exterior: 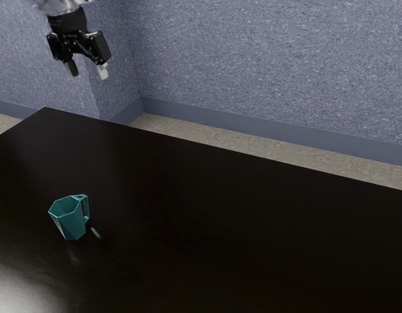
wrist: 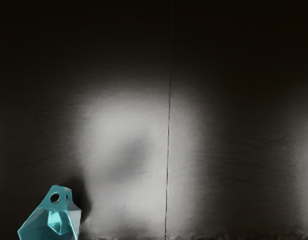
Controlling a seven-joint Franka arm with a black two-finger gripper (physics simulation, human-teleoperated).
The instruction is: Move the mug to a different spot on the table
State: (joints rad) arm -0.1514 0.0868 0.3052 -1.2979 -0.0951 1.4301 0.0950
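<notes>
Dark glossy tabletop (exterior: 253, 228) is lying under my black two-finger gripper (exterior: 87, 69), which is hanging high, fingers spread wide, gripping nothing. I am judging nothing done yet: the small teal faceted mug (exterior: 70, 218) is standing upright well below the gripper, untouched, with reaching, grasping and moving all left.

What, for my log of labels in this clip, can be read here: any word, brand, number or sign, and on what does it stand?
None: no readable text in either view.
The mug is plain teal, with no print on the sides shown.
The table is dark, with no label.
The gripper shows no legible marking.
The wall is speckled, with no sign.
</notes>
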